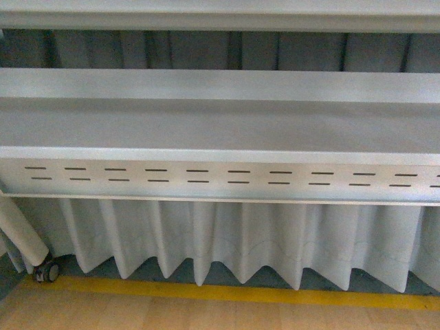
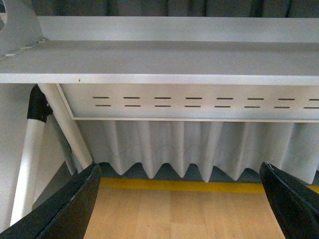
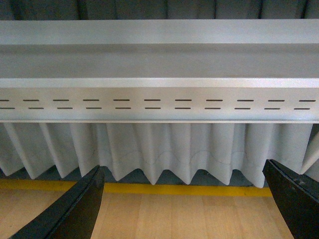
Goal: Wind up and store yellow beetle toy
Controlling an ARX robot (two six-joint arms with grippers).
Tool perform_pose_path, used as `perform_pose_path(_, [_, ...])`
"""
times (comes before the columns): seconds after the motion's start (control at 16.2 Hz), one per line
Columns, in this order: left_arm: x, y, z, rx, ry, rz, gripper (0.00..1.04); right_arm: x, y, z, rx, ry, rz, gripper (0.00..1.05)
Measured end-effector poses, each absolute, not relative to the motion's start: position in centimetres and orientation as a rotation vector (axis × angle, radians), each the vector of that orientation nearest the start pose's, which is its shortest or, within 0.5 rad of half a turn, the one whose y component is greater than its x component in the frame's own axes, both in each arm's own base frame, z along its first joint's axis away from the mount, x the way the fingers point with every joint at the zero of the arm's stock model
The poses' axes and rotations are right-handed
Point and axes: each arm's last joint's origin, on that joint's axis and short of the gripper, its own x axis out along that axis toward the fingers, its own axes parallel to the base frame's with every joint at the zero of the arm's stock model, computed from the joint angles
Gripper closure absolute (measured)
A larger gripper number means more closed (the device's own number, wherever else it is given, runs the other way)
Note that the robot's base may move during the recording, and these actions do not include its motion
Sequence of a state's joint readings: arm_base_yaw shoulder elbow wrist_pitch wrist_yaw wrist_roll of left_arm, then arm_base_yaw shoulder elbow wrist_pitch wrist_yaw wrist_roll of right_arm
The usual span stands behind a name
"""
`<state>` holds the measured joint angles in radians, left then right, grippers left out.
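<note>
Both arms face a grey bench [image 1: 220, 127] with a slotted front panel [image 1: 220, 175] and a pleated white curtain [image 1: 227, 240] hanging beneath. The left pincer [image 2: 179, 169] and right pincer [image 3: 183, 167] are each spread wide, holding nothing. The yellow beetle toy shows in no view, so its direction, long axis and the nearer arm cannot be told. A yellow line [image 1: 240, 294] marks the floor. No writing is legible.
</note>
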<state>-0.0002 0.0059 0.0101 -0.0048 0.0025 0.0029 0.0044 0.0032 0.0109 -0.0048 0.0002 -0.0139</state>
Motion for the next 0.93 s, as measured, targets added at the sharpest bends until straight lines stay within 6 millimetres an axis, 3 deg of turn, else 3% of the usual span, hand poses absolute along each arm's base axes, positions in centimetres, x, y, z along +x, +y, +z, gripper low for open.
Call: perform_pose_path(0.93, [9.75, -0.01, 16.60, 0.003, 0.001, -0.003, 0.07, 9.72, 0.04, 16.65, -0.014, -0.003, 0.004, 0.07])
